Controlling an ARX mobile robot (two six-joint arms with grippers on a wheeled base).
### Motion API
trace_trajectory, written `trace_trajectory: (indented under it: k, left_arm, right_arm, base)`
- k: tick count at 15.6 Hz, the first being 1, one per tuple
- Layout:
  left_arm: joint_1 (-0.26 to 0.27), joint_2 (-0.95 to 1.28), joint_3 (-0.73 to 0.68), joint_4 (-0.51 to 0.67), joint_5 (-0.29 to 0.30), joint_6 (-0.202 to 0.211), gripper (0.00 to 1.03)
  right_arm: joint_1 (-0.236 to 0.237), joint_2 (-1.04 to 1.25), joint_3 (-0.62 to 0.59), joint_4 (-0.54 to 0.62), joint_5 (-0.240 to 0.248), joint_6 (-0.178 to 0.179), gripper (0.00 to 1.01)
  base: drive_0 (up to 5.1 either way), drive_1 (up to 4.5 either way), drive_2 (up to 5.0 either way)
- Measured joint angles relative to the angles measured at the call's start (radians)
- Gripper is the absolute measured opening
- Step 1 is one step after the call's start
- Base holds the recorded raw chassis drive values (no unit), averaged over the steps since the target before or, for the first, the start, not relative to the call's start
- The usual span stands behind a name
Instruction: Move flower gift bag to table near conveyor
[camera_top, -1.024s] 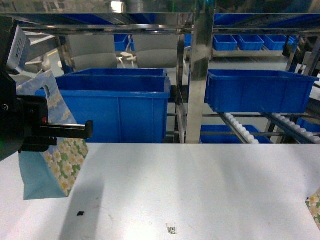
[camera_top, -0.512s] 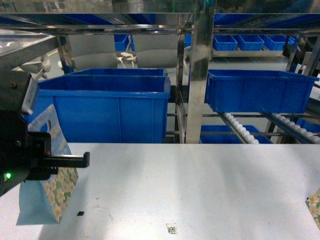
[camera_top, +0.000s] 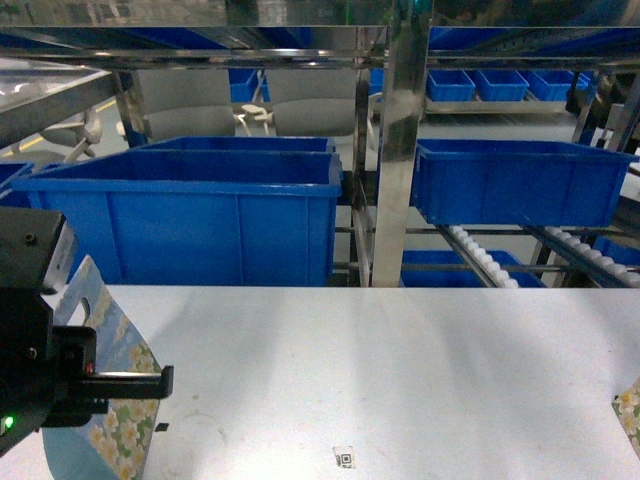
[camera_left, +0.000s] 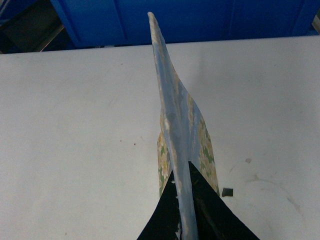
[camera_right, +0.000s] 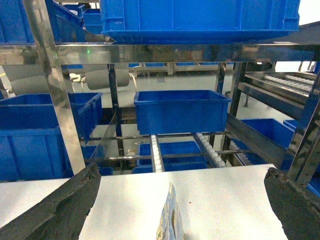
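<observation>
Left gripper (camera_left: 186, 200) pinches the flower gift bag (camera_top: 110, 400) by its top edge, low over the table (camera_top: 400, 370) at near left. Release remains. Right gripper (camera_right: 182, 200) stands spread, empty.

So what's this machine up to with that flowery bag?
The robot's left hand is pinching the top edge of a flower gift bag and holding it over the pale grey table, at its near left corner. Whether the bag's bottom touches the table can't be seen. The right hand is wide open and idle, with a second flowery bag standing on the table just in front of it. Blue bins sit on the racks behind.
</observation>
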Motion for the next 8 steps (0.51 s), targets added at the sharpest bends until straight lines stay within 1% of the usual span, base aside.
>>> trace_trajectory:
  k: [1, 2, 4, 8]
  left_arm:
    - [-0.01, -0.006, -0.008, -0.015, -0.006, -0.008, 0.02]
    - [-0.014, -0.032, -0.007, -0.045, 0.013, -0.013, 0.06]
    - [-0.019, -0.059, -0.005, -0.106, 0.02, -0.007, 0.29]
    - [-0.005, -0.215, 0.002, -0.183, 0.032, -0.002, 0.76]
  right_arm:
    - [0.0, 0.0, 0.0, 0.0, 0.0, 0.0, 0.98]
    - [0.0, 0.0, 0.0, 0.0, 0.0, 0.0, 0.98]
    - [0.0, 0.0, 0.0, 0.001, 0.0, 0.0, 0.98]
    - [0.0, 0.0, 0.0, 0.001, 0.0, 0.0, 0.98]
  base:
    - [0.0, 0.0, 0.0]
    - [0.0, 0.0, 0.0]
    - [0.0, 0.0, 0.0]
    - [0.0, 0.0, 0.0]
